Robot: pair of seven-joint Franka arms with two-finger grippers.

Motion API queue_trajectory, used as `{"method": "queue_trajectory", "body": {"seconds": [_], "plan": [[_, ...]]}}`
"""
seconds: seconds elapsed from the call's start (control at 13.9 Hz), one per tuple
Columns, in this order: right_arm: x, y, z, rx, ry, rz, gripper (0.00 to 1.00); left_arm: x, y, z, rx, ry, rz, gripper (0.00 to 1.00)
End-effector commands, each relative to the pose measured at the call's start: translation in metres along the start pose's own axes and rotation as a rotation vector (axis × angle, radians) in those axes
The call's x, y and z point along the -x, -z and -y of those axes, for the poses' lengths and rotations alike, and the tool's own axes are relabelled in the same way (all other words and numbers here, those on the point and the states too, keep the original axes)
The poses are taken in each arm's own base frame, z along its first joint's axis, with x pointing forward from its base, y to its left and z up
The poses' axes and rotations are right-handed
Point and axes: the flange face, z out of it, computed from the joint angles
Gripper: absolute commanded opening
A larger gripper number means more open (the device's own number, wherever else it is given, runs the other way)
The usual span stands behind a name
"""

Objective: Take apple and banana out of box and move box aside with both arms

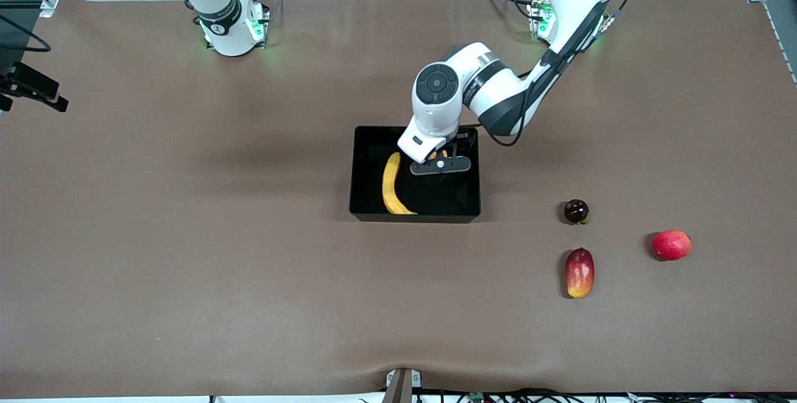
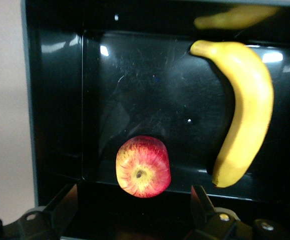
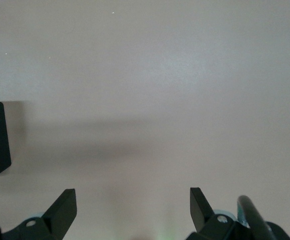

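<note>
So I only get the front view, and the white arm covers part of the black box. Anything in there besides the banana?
Observer: Yes, the left wrist view shows a small red apple on the box floor beside the banana, not touching it.
Operator: Is the end effector gripping it?
Observer: No, the left end effector hangs open over the apple, holding nothing.
Operator: And the other arm's?
Observer: The right end effector is open too, holding nothing, over the brown table.
</note>
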Motion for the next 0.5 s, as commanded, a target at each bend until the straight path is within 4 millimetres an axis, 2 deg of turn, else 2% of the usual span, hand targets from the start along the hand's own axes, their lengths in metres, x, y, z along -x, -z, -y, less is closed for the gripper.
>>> {"method": "queue_trajectory", "body": {"seconds": [0.0, 0.22, 0.43], "plan": [[-0.002, 0.002, -0.002, -0.011, -0.016, 0.000, 1.00, 0.000, -0.024, -0.005, 0.016, 0.018, -0.020, 1.00], [-0.002, 0.001, -0.002, -0.011, -0.016, 0.002, 1.00, 0.005, -0.048, -0.002, 0.041, 0.015, -0.018, 1.00], [-0.002, 0.001, -0.002, -0.011, -0.016, 0.002, 1.00, 0.012, -0.064, 0.004, 0.017, 0.009, 0.001, 1.00]]}}
